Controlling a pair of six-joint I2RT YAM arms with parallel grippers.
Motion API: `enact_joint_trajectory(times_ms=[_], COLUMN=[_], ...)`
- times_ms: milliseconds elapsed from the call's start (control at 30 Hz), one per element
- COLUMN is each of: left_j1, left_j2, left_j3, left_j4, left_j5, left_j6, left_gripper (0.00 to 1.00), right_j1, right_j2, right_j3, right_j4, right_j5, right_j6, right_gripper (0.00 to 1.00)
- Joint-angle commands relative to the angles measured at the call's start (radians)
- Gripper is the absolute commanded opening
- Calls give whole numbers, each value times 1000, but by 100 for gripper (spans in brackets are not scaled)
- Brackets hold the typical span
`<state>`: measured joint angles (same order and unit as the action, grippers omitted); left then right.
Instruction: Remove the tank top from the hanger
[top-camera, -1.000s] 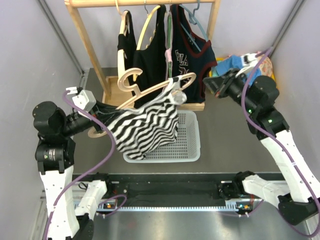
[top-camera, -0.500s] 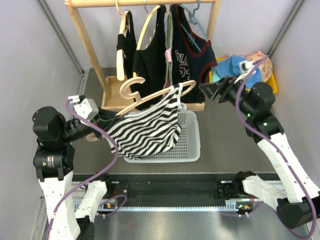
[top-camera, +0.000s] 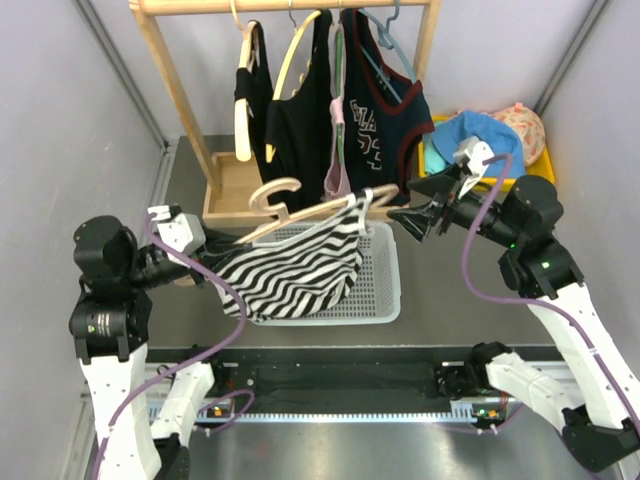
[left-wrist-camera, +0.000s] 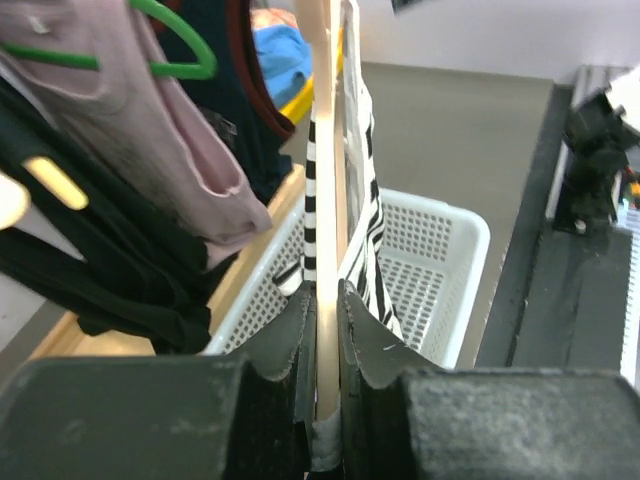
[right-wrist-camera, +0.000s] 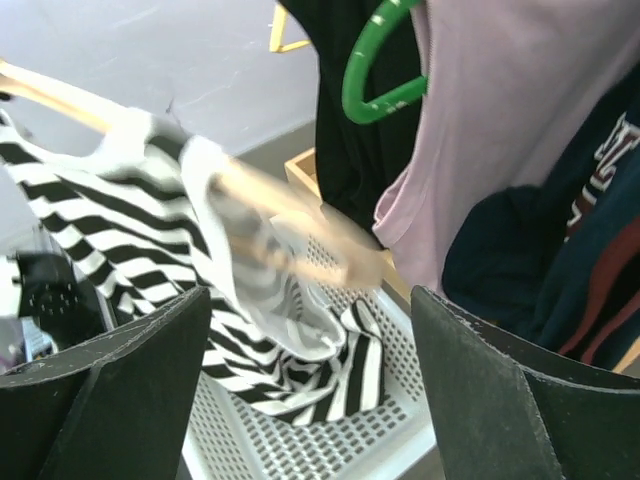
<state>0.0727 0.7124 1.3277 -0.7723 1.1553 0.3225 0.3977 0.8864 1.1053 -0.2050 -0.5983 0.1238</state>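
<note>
A black-and-white striped tank top (top-camera: 295, 270) hangs on a wooden hanger (top-camera: 305, 210), sagging into the white basket (top-camera: 388, 300). My left gripper (top-camera: 196, 255) is shut on the hanger's left end. In the left wrist view the wooden bar (left-wrist-camera: 325, 190) runs straight out from between the closed jaws of the gripper (left-wrist-camera: 322, 298), with striped cloth (left-wrist-camera: 366, 225) draped on both sides. My right gripper (top-camera: 405, 222) stands open just right of the hanger's right end. In the right wrist view the blurred hanger tip (right-wrist-camera: 300, 245) and tank top (right-wrist-camera: 110, 215) lie ahead of the wide-apart fingers of the gripper (right-wrist-camera: 310, 300).
A wooden clothes rack (top-camera: 165, 75) at the back carries several dark garments (top-camera: 300, 120) and a pink one (right-wrist-camera: 500, 110) on hangers, one of them green (right-wrist-camera: 375, 70). A yellow bin (top-camera: 540, 160) with blue and patterned clothes sits at the back right.
The right gripper has opened and swung down and left to the hanger's right end. The left arm has lowered and levelled the hanger, so the tank top sags deeper into the basket.
</note>
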Motion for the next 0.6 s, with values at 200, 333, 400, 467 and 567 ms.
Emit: enact_joint_trajectory(times_ms=[200, 333, 400, 467, 567], left_j1=[3, 2, 3, 3, 2], left_j2=[162, 190, 193, 193, 187], left_j3=[102, 123, 125, 130, 139], left_j4=[-412, -360, -343, -337, -335], left_j5=[115, 127, 141, 152, 178], left_j6=[535, 497, 483, 469, 449], left_gripper=[0, 1, 1, 1, 1], right_j1=[41, 81, 102, 138, 181], right_j2=[3, 32, 62, 91, 118], right_j3=[146, 172, 183, 200, 220], right_j4=[-146, -194, -217, -231, -232], right_j5=[-162, -230, -227, -202, -172], right_j6=[-200, -217, -231, -251, -269], right_gripper=[80, 79, 78, 75, 72])
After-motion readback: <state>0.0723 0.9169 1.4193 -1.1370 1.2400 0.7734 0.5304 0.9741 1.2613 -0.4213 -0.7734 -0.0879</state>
